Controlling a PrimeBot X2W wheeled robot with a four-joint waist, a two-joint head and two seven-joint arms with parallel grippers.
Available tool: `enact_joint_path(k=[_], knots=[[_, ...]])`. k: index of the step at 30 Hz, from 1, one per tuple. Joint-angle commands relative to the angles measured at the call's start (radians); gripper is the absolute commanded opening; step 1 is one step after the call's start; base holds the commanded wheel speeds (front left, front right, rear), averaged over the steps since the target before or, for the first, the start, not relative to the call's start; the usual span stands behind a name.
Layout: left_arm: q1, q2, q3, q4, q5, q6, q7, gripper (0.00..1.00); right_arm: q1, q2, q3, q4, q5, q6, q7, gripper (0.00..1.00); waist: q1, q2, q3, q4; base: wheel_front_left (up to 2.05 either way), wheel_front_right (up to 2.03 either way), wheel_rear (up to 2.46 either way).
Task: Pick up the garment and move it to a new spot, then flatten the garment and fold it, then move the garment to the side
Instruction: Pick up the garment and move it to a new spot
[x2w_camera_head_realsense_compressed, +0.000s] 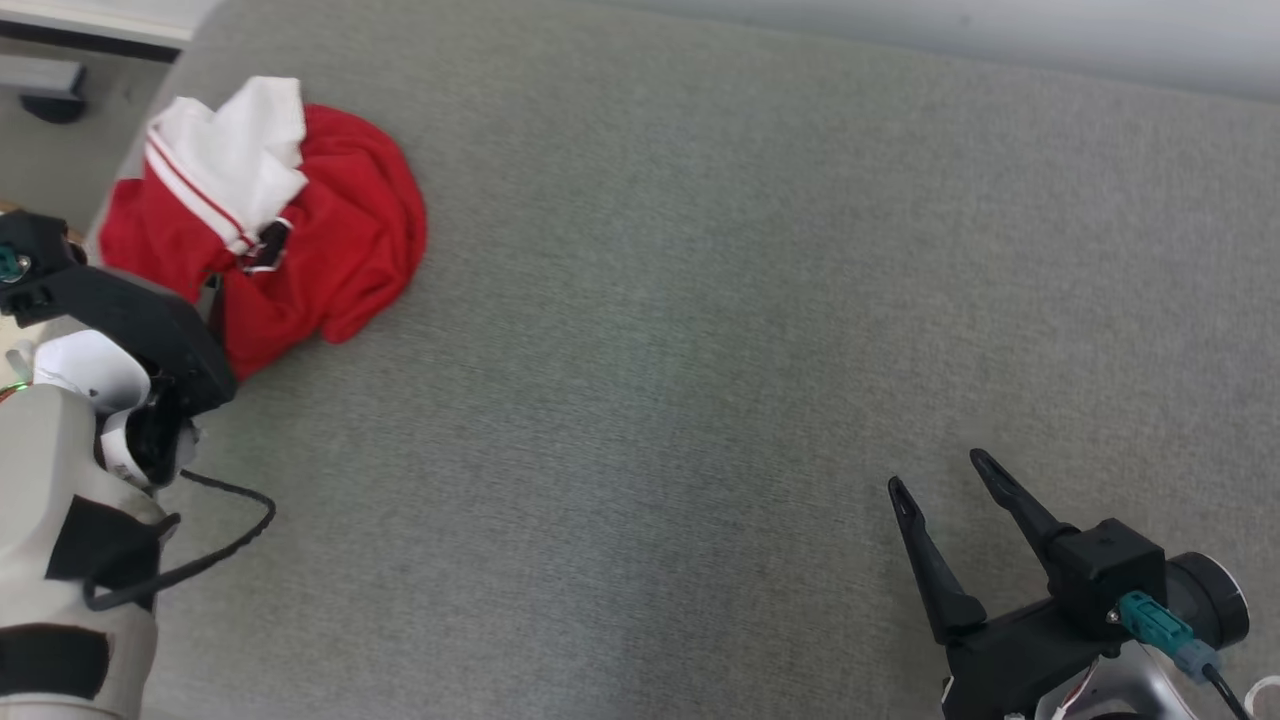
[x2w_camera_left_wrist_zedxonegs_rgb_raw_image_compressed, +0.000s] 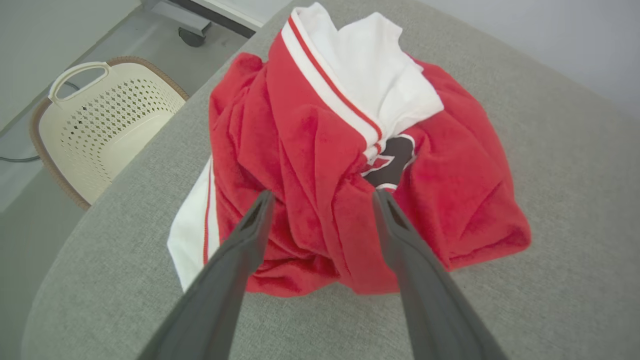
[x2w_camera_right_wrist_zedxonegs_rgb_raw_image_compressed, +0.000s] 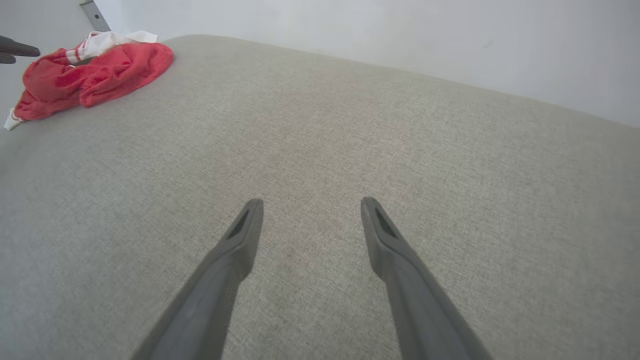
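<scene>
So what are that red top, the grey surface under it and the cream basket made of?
The garment looks like soft, matte, slightly fuzzy knit fabric, crumpling into deep folds. The grey surface seems woven upholstery cloth: fine weave, no shine. The basket looks like smooth moulded cream plastic with rows of holes; its brown rim may be something else.

Garment: red cloth with a soft, fuzzy matt nap; white panels of smoother knit. Grey surface: matt woven fabric, finely grained. Left gripper and right gripper: smooth, dark, matt plastic. Basket: cream perforated plastic, faint sheen. Forearm shell: pale, smooth plastic.
</scene>
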Motion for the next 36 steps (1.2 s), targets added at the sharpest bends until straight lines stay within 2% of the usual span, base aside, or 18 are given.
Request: enact_joint_path(k=[1,6,13,14,15,16,20,27,31,36], knots=[[-0.030,0.005,0.001,0.013,0.004,0.009,-0.002,1.00,0.009,-0.001,0.000,-0.012,-0.005,0.001,0.000,1.00,-0.0004,-0.0002,0.089,-0.078,0.00,0.00,0.00],[-0.049,0.019,0.001,0.066,0.013,0.041,-0.018,1.00,0.011,-0.001,0.002,-0.028,-0.005,0.001,-0.003,1.00,-0.0004,-0.0002,0.113,-0.087,0.00,0.00,0.00],[-0.058,0.005,0.018,0.146,-0.011,0.079,-0.038,1.00,0.010,0.000,0.007,-0.036,0.000,0.001,0.003,1.00,-0.0004,-0.0002,0.118,-0.090,0.00,0.00,0.00],[-0.056,0.000,0.023,0.160,-0.018,0.086,-0.036,0.89,0.009,-0.001,0.009,-0.033,0.002,0.001,0.005,1.00,-0.0004,-0.0002,0.115,-0.090,0.00,0.00,0.00],[-0.056,0.001,0.019,0.165,-0.012,0.083,-0.048,0.39,0.009,-0.003,0.010,-0.032,0.004,0.001,0.005,1.00,-0.0004,-0.0002,0.111,-0.090,0.00,0.00,0.00],[-0.056,0.005,0.015,0.166,-0.007,0.079,-0.065,0.00,0.008,-0.004,0.012,-0.029,0.006,0.001,0.003,1.00,-0.0004,-0.0002,0.106,-0.090,0.00,0.00,0.00],[-0.052,0.006,0.006,0.183,-0.008,0.064,-0.066,0.00,0.004,-0.004,0.023,-0.017,0.015,0.001,0.000,1.00,-0.0004,-0.0002,0.083,-0.091,0.00,0.00,0.00],[-0.083,0.048,-0.012,0.169,0.014,0.037,-0.115,0.00,-0.026,0.029,0.059,0.057,0.037,0.001,-0.039,1.00,-0.0004,-0.0002,-0.010,-0.106,0.00,0.00,0.00],[-0.092,0.072,-0.032,0.151,0.033,0.024,-0.142,0.00,-0.040,0.056,0.081,0.130,0.059,0.001,-0.081,1.00,-0.0004,-0.0002,-0.097,-0.121,0.00,0.00,0.00],[-0.095,0.080,-0.079,0.109,0.049,-0.030,-0.130,0.00,-0.013,0.088,0.090,0.233,0.088,0.001,-0.141,1.00,-0.0004,-0.0002,-0.245,-0.144,0.00,0.00,0.00]])
